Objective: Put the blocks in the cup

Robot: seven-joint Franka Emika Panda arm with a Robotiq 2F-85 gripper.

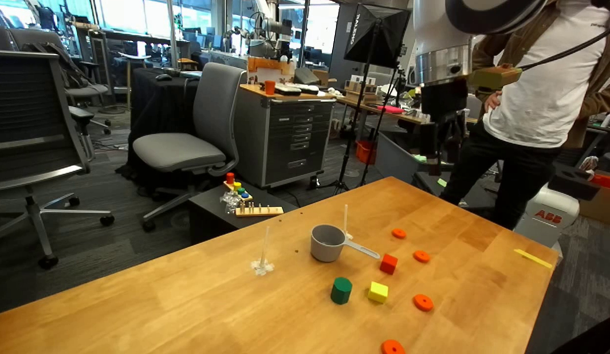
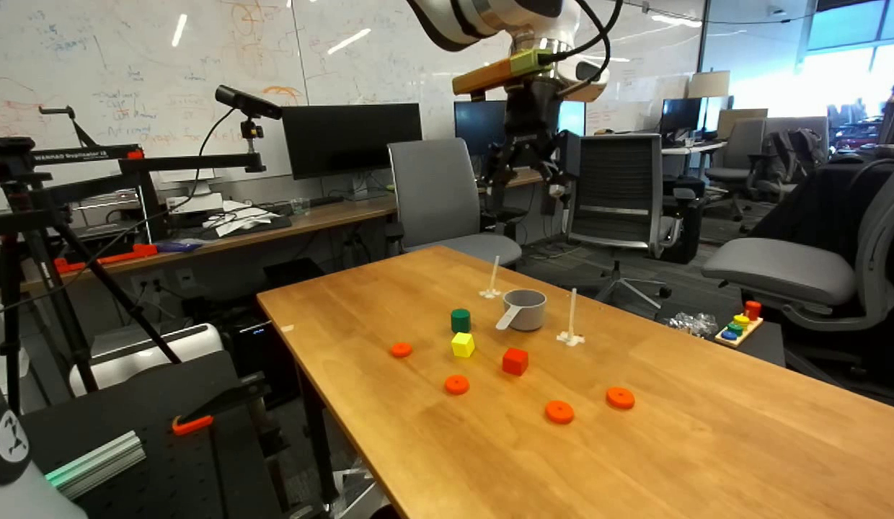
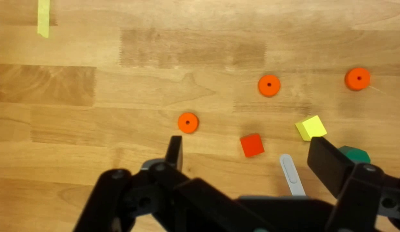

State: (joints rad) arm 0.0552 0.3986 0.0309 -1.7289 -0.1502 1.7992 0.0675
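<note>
Showing beyond cup (image 1: 326, 248) and blocks (image 1: 378, 292), red "ABB" lettering (image 1: 548, 216).

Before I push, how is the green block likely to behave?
Standing on end, the green block would probably slide under a low, gentle push. If toppled, its rounded side could well let it roll across the flat tabletop.
</note>
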